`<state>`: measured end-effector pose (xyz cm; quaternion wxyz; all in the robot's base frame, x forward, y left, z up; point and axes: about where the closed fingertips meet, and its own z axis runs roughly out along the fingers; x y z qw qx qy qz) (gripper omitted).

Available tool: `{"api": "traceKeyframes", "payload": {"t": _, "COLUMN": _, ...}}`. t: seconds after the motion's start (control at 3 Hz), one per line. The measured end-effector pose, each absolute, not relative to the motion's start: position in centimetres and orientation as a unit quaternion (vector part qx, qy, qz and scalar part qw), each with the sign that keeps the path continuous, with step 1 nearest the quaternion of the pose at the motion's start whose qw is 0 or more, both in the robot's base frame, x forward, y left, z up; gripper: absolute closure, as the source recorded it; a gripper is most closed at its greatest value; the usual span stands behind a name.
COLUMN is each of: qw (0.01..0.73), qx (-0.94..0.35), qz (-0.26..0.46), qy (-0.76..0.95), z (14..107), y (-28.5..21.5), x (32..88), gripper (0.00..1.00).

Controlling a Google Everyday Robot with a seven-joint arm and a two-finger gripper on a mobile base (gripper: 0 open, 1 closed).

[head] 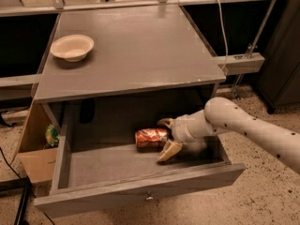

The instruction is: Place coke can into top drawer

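In the camera view, the top drawer [93,201] stood pulled well out beneath the tabletop [136,50], and the coke can [149,138] lay on its side on the drawer floor, towards the back and a little right of centre, its long axis running left to right. The gripper [164,139] reached in from the right at the end of the white arm [243,128], low inside the drawer at the can's right end. The fingers [169,150] were spread apart, one above and behind that end, the other below and in front of it. The gap between them looked wider than the can, so they read as released rather than clenched, bracketing the can without a firm hold. Whether a pad brushed the can could not be told. The step in hand looked like letting go and leaving. To do it well, the fingers should be kept wide and drawn back along the arm's own line, so the can was not dragged or rolled, then lifted clear of the drawer's right wall and the tabletop's edge. A cream bowl [72,47] sat on the tabletop's far left, well apart.
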<state>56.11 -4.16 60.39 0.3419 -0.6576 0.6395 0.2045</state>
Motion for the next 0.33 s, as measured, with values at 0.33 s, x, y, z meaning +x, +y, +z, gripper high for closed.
{"api": "traceKeyframes", "payload": {"t": 0.33, "qw": 0.342, "qx": -0.658, "qz": 0.204, "qy": 0.639, "z": 60.39, "y": -4.16, "x": 56.11, "gripper": 0.00}}
